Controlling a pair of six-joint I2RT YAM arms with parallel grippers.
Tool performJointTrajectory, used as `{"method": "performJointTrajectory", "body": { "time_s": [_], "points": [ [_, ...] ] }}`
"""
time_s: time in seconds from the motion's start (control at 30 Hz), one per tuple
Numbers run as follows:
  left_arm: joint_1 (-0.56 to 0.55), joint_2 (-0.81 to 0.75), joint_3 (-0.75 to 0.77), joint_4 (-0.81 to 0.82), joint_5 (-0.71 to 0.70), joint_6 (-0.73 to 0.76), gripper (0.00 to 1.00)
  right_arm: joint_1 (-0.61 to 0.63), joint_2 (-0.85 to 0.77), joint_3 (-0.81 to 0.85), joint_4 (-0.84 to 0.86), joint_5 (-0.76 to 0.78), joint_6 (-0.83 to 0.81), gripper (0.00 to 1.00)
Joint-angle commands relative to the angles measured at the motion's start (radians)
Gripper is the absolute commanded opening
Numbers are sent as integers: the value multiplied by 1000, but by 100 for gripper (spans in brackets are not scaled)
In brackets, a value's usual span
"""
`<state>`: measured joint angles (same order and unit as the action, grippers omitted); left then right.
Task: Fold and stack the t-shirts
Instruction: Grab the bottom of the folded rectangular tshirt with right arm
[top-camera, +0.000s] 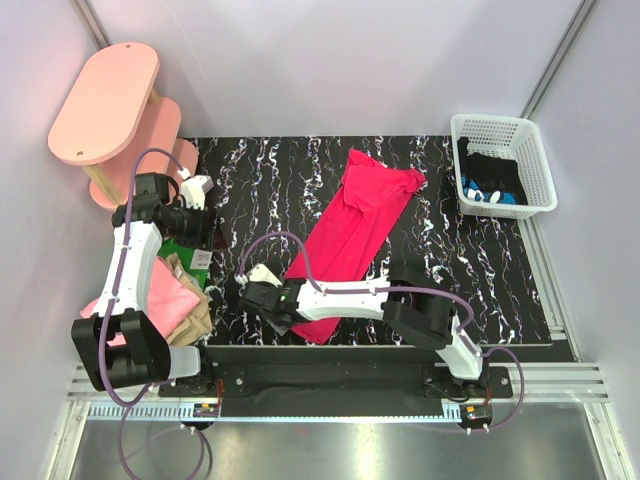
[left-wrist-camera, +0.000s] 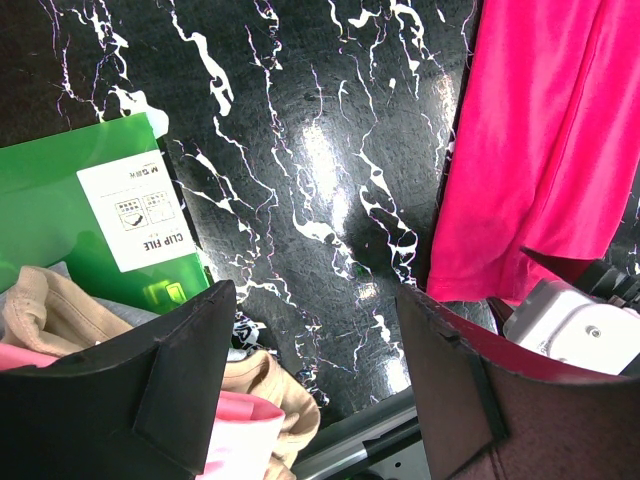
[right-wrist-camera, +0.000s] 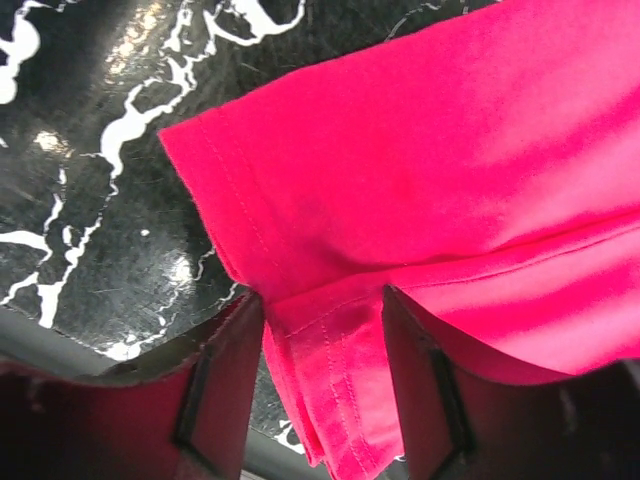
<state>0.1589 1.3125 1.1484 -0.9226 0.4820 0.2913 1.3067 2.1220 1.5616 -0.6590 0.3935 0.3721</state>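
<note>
Far left on the black marbled worktop (top-camera: 450, 260), I see a light pink t-shirt (top-camera: 160, 295) bunched in a loose heap. A tan t-shirt (top-camera: 197, 315) is crumpled against its right side, and both lie partly over a green clip file (left-wrist-camera: 60, 210). My left arm rises from its base along the left edge. Its wrist is turned inward, so the left end effector (left-wrist-camera: 312, 295) hangs above that heap and the bare worktop beside it. Its fingers are spread wide with nothing between them. The crimson-pink t-shirt (top-camera: 355, 225) lies well off to its right, a vivid, smooth cloth folded lengthwise into a long band. The band runs diagonally from the near middle of the worktop to the far right of centre, where a sleeve is bunched at the far end. My right arm stretches low and leftward from its base along the near edge. That puts the right end effector (right-wrist-camera: 322, 300) at the shirt's near-left corner. In the wrist view the stitched hem passes between the two fingers, which stand a little apart on either side of it. I cannot tell whether they are pinching the cloth or only straddling it. A white basket (top-camera: 505, 165) of dark items sits at the far right.
</note>
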Motion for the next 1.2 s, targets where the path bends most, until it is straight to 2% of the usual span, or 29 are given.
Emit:
{"method": "performJointTrajectory", "body": {
  "time_s": [0.0, 0.1, 0.17, 0.27, 0.43, 0.5, 0.87, 1.17],
  "points": [
    [4, 7, 8, 34, -10, 6, 69, -14, 110, -78, -22, -82, 25, 56],
    [4, 7, 8, 37, -13, 8, 69, -14, 118, -84, -11, -122, 42, 52],
    [1, 5, 10, 37, -14, 9, 69, -14, 113, -90, -5, -157, 59, 45],
    [4, 4, 8, 37, -13, 8, 69, -20, 113, -103, 6, -191, 80, 26],
    [4, 1, 5, 39, -11, 8, 69, -27, 110, -115, -1, -199, 88, 13],
    [4, -2, 4, 39, -10, 8, 69, -32, 108, -110, -8, -203, 88, 1],
    [4, -10, 7, 37, 0, 3, 69, 8, 10, 41, -180, -271, 44, 0],
    [2, -6, 4, 39, 12, 5, 69, 63, -106, 143, -243, -321, 34, 0]
  ]
}}
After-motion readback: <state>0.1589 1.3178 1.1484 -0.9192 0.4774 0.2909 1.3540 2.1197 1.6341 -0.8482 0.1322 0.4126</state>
